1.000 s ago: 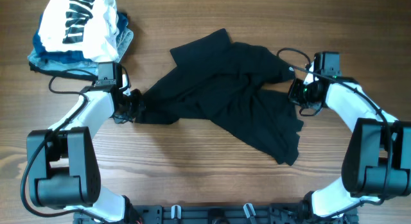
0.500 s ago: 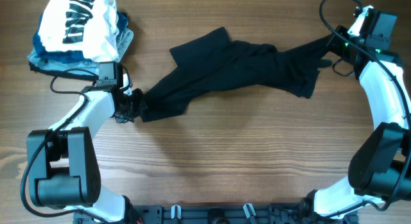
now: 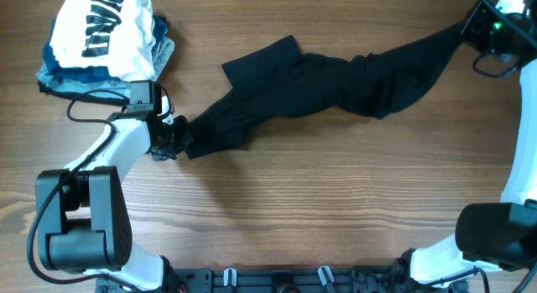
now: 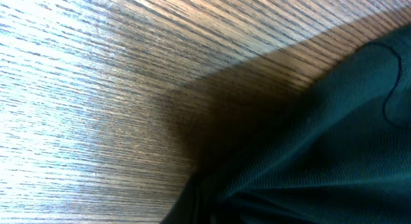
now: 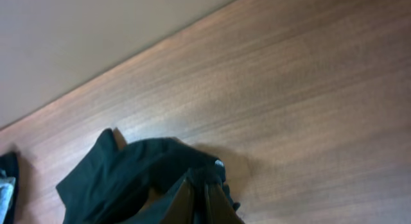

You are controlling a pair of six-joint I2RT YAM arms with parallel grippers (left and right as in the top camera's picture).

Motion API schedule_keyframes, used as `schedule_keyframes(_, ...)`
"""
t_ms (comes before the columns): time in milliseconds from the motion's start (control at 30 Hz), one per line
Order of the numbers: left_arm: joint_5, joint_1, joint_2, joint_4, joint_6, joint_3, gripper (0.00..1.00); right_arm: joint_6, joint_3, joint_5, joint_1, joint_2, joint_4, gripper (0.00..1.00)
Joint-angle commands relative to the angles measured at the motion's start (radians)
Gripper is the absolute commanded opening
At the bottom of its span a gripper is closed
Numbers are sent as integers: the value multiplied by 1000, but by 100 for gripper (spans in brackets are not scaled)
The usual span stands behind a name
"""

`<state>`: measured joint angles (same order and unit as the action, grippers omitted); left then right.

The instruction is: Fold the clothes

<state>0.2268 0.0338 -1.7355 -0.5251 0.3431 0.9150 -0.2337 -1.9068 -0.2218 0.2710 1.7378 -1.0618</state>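
The black T-shirt (image 3: 327,83) is stretched out in one long twisted band, its right end lifted high off the wooden counter (image 3: 294,209), running from left of centre up to the far right corner. At its lower left end the left gripper (image 3: 174,138) is sitting right on the bunched tip of the fabric, jaws pinched in on it, down low at the counter surface. At the other end the right gripper (image 3: 468,30) is clamping the opposite tip, well away from its partner, and the cloth is narrowing to a rope as it is reaching those jaws. Between the two, the shirt is bulging wider in the middle, with folds gathering right of centre and one flat flap poking up and to the left. In the left wrist view the dark knit (image 4: 321,160) is filling the lower right corner and casting a shadow on the wood grain; the gripper's own fingertips are showing at the bottom edge. In the right wrist view the fabric (image 5: 128,179) is trailing away from the bottom edge in a crumpled mass on the counter. In the far left corner, well apart from the shirt, a white garment (image 3: 105,33) with black lettering is resting on top of denim pieces (image 3: 59,75).
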Motion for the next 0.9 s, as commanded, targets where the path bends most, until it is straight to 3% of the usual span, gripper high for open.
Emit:
schedule_keyframes(0, -87, 15, -10, -6, 10, -8, 4, 25, -36, 64, 31, -19, -34, 4)
schedule_keyframes(467, -87, 15, -10, -16, 10, -8, 4, 78, -36, 68, 30, -236, -196, 4)
schedule_keyframes(633, -87, 15, -10, -16, 10, -8, 4, 80, -11, 72, 31, -90, -49, 4)
schedule_keyframes(800, -87, 15, -10, -16, 10, -8, 4, 104, -11, 76, 31, 209, 156, 4)
schedule_keyframes(833, -87, 15, -10, -16, 10, -8, 4, 104, -11, 75, 31, 261, 184, 12)
schedule_keyframes(867, -87, 15, -10, -16, 10, -8, 4, 105, -11, 55, 31, 316, 201, 46)
